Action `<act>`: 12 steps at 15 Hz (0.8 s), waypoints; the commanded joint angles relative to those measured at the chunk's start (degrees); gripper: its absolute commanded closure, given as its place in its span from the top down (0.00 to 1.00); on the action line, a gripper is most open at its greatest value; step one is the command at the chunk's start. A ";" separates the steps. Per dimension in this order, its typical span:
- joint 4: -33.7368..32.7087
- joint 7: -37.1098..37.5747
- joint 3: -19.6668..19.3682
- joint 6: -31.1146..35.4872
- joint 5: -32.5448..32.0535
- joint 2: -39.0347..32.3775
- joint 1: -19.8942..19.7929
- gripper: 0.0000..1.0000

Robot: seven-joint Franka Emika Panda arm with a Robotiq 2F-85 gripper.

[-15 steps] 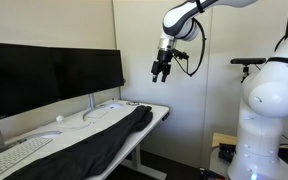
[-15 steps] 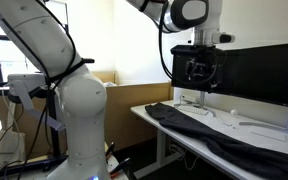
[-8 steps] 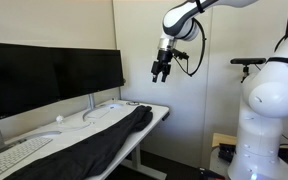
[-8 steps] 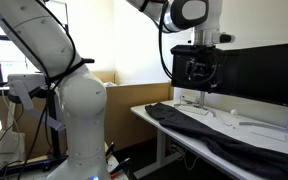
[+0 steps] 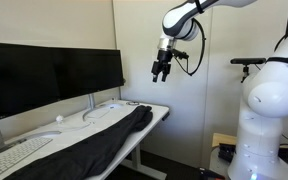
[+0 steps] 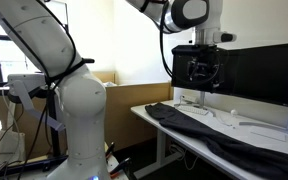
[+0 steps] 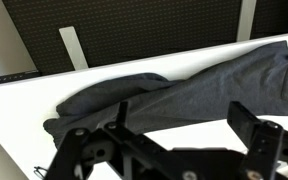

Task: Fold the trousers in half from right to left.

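**Gripper suspended above the unfolded trousers; no change from the preceding frames**

In an exterior view the gripper (image 5: 161,71) is seen high above the end of the tabletop (image 5: 161,108), well apart from the trousers (image 5: 104,140). Its position is unchanged from the frames taken a second and half a second earlier. In the wrist view the jaws are spread wide, with nothing held between them. The trousers are laid lengthwise on the white tabletop in front of the monitors (image 5: 44,70), wrinkled and unfolded, as before. A keyboard (image 5: 14,155) lies just beside them.
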State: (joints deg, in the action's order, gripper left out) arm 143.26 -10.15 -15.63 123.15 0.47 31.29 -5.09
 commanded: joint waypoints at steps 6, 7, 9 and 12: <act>-15.32 -17.41 -5.86 -0.30 0.65 -14.16 -0.22 1.00; -17.78 -19.07 -6.37 -0.53 1.24 -16.15 -0.26 1.00; -22.70 -22.48 -7.39 -0.42 3.68 -20.63 -0.42 1.00; -29.91 -25.15 -6.78 -1.07 6.70 -27.98 -1.34 1.00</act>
State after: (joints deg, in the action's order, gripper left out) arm 120.86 -31.29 -23.08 123.43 3.41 11.05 -5.36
